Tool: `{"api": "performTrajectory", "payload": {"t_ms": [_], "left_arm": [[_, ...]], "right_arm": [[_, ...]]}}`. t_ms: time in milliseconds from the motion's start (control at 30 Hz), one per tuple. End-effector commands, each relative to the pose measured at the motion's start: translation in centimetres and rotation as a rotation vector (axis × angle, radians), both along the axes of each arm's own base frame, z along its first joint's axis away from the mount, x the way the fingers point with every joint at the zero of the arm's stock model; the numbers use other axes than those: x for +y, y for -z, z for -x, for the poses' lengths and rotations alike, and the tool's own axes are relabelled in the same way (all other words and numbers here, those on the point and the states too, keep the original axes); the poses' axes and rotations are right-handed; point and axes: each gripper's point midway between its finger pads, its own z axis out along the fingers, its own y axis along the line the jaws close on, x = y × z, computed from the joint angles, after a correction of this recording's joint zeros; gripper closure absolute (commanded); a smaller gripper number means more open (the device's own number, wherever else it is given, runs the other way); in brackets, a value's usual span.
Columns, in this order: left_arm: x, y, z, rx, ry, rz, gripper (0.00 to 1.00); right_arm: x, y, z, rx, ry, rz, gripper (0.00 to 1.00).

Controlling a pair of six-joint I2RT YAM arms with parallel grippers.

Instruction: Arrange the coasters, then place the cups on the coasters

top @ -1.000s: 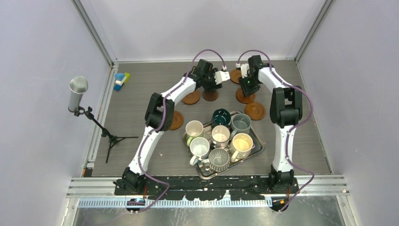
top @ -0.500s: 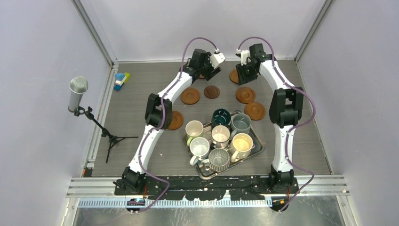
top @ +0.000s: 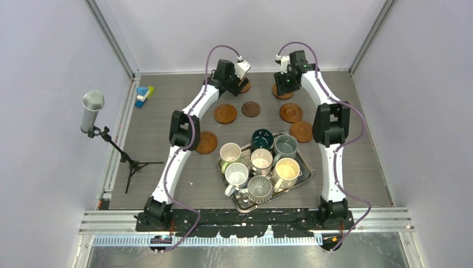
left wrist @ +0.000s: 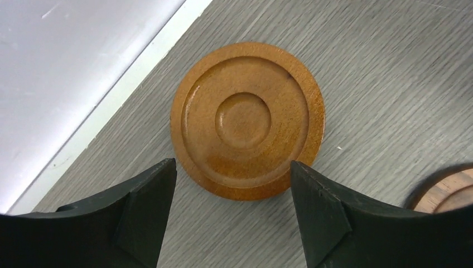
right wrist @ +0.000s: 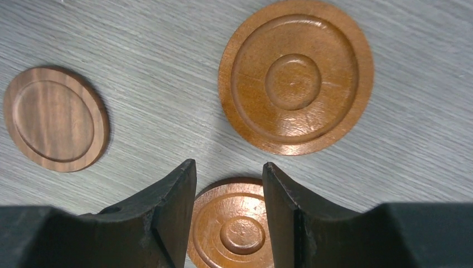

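Note:
Seven coasters lie on the grey table: orange-brown ones and a smaller dark brown one. My left gripper hovers open at the back over another coaster, its fingertips apart and just short of the disc's near edge. My right gripper is open above the back-right coaster, which shows beyond its fingertips. The cups stand on the steel tray: white, teal, grey-blue, ribbed grey.
A microphone on a stand is at the left, with coloured blocks at the back left corner. The white back wall runs close beside the left coaster. The right wrist view also shows the dark coaster and an orange one.
Both arms have swung from the middle coasters toward the back wall. Both grippers have opened wider. The dark coaster now lies uncovered.

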Motion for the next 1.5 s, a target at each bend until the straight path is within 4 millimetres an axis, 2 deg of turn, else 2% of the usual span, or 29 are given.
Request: {"api": "performTrajectory", "payload": {"t_ms": [0,233,367,567,800,933,1133,1267,1467], "left_arm": [[0.1,-2.7,0.8,0.035,-0.007,0.059,0.22],[0.2,-4.8,8.8,0.217,0.237,0.085,0.12],[0.7,-4.4,12.2,0.305,0.326,0.053,0.11],[1.2,-2.1,13.0,0.381,0.339,0.001,0.12],[2.0,0.4,13.1,0.369,0.349,-0.126,0.12],[2.6,1.9,13.5,0.356,0.348,-0.234,0.14],[6.6,3.5,15.5,0.409,0.352,-0.337,0.25],[10.3,3.7,17.2,0.462,0.373,-0.375,0.32],[16.5,3.3,20.0,0.533,0.402,-0.418,0.35]], "right_arm": [[0.7,-1.7,-0.3,-0.031,-0.023,-0.005,0.47],[1.2,-1.3,3.5,0.038,-0.132,-0.007,0.48],[1.5,-1.2,4.7,0.055,-0.18,-0.003,0.48],[1.4,1.1,5.5,0.107,-0.227,0.081,0.48],[-0.9,3.0,6.5,0.153,-0.233,0.21,0.51],[-2.3,3.9,8.0,0.191,-0.254,0.269,0.53],[-5.8,4.6,10.4,0.26,-0.249,0.308,0.54],[-8.7,4.8,11.8,0.317,-0.228,0.313,0.56],[-12.2,4.4,13.3,0.355,-0.219,0.329,0.57]]}}
